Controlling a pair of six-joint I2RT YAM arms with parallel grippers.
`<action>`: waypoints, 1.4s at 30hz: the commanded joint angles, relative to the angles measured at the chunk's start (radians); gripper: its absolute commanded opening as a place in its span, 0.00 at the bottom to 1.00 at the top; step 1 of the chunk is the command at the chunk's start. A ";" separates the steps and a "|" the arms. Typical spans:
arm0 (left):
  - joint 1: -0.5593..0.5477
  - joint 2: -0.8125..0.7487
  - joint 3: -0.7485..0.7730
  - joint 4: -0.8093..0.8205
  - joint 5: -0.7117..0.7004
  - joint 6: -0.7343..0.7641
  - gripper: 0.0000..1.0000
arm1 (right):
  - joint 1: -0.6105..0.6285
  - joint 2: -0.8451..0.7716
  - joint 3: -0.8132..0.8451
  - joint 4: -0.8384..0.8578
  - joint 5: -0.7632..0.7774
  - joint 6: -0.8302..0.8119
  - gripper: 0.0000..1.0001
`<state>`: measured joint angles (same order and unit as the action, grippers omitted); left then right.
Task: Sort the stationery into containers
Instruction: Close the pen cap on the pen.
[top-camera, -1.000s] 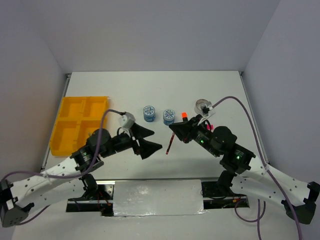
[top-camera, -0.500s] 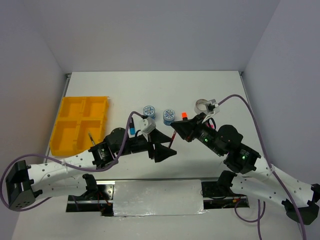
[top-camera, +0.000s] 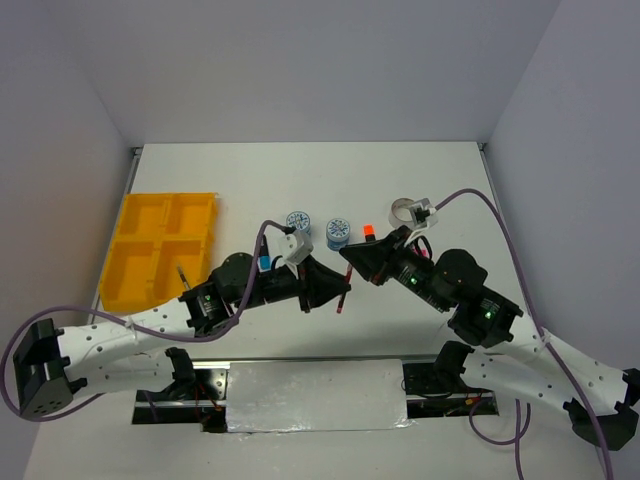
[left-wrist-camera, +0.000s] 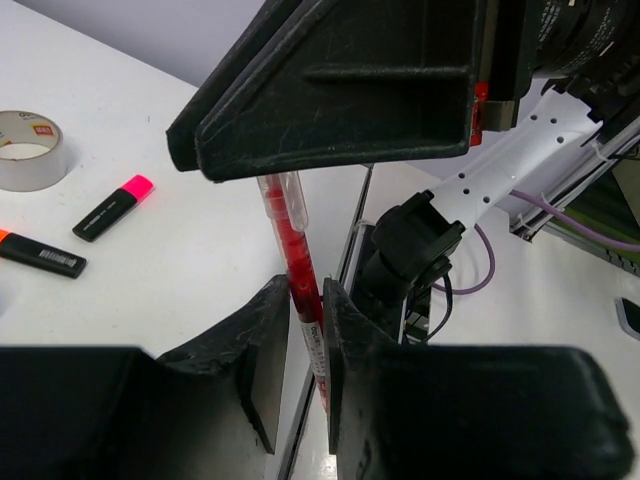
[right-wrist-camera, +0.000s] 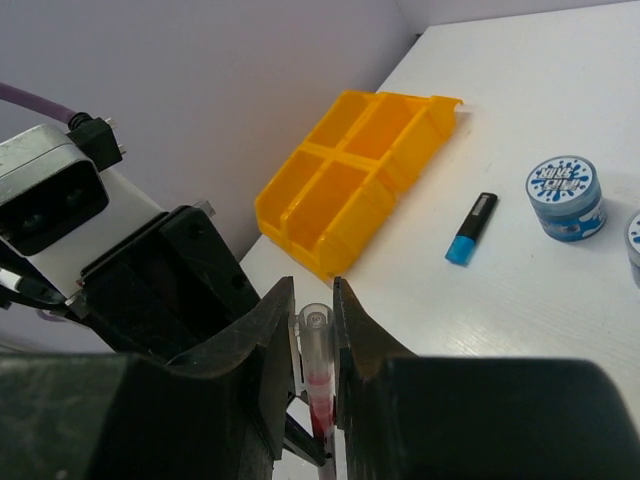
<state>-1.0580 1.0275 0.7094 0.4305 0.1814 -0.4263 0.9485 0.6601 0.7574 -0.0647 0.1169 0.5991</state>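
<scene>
A thin red pen (top-camera: 342, 296) hangs upright above the table's middle, held from both sides. My right gripper (top-camera: 348, 255) is shut on its clear upper end (right-wrist-camera: 316, 335). My left gripper (top-camera: 334, 286) is shut on the red barrel (left-wrist-camera: 303, 300) lower down, a finger pressing each side. In the right wrist view the right gripper (right-wrist-camera: 316, 292) shows the pen's cap between its fingers. The yellow tray (top-camera: 128, 262) lies at the far left. A blue highlighter (top-camera: 264, 263) lies just behind the left arm.
Two blue-white tubs (top-camera: 298, 224) (top-camera: 339, 232) stand behind the grippers. An orange highlighter (top-camera: 368, 231) and a silvery tape ring (top-camera: 403, 210) lie near the right arm. A pink highlighter (left-wrist-camera: 112, 208) lies beside them. A thin dark pen (top-camera: 183, 275) rests in the tray.
My left arm swung right to the pen, and its wide-open jaws closed on the barrel. The right gripper kept its hold on the pen's top.
</scene>
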 joint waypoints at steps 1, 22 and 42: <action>-0.005 0.029 0.042 0.082 0.050 -0.011 0.31 | 0.001 0.013 0.053 0.049 -0.023 0.016 0.00; 0.082 -0.027 0.140 0.063 -0.005 -0.054 0.00 | 0.090 0.010 -0.216 0.276 -0.068 0.015 0.00; 0.380 0.023 0.364 0.035 0.293 -0.137 0.00 | 0.254 0.254 -0.438 0.531 -0.014 0.107 0.00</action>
<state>-0.7460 1.0691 0.9070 -0.0700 0.5949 -0.5377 1.0843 0.8795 0.3897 0.8093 0.3565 0.7029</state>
